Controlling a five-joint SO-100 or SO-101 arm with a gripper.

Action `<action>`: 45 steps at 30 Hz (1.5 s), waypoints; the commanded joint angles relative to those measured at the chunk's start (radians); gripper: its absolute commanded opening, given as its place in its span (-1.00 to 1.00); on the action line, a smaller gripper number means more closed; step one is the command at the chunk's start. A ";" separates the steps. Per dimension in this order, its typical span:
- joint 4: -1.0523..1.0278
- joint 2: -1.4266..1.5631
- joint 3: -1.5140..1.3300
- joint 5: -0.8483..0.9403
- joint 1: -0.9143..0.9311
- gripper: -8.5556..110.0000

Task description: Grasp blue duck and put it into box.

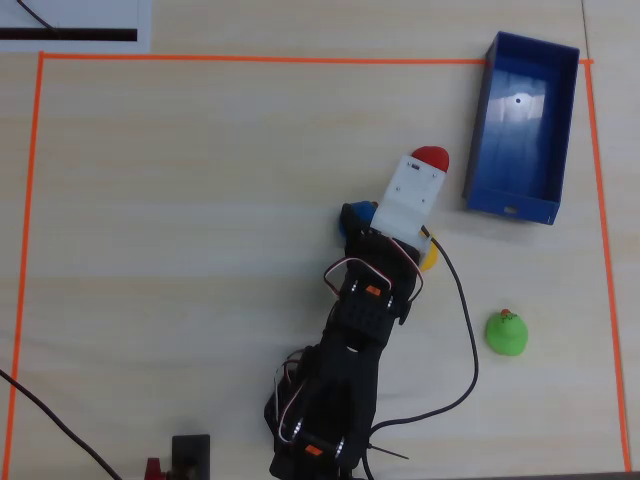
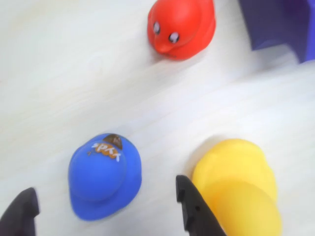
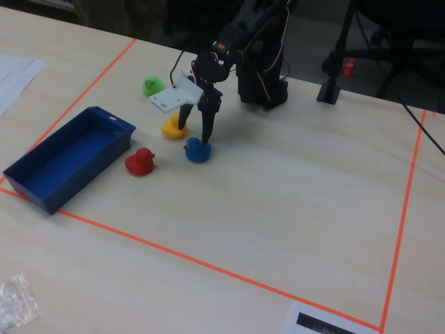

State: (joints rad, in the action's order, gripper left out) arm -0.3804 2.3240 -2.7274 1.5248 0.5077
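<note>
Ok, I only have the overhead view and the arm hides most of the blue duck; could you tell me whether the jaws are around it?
Observer: Yes; in the wrist view the blue duck sits between the open jaws, with a gap on each side.
Operator: Thanks. Is the yellow one in the way?
Observer: The yellow duck lies just outside the right-hand jaw in the wrist view, very close to it.
Operator: And the red one?
Observer: In the fixed view the red duck stands between the blue duck and the box, touching neither.
</note>
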 commanded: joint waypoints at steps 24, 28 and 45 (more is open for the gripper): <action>0.397 -0.189 -0.087 -0.183 -0.084 -0.86; 0.270 -0.146 0.040 -0.273 -0.043 -0.86; 0.606 -0.698 0.868 -0.301 0.178 -0.86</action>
State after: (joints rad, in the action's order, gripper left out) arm 0.0752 1.7810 -1.9911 1.1674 0.6719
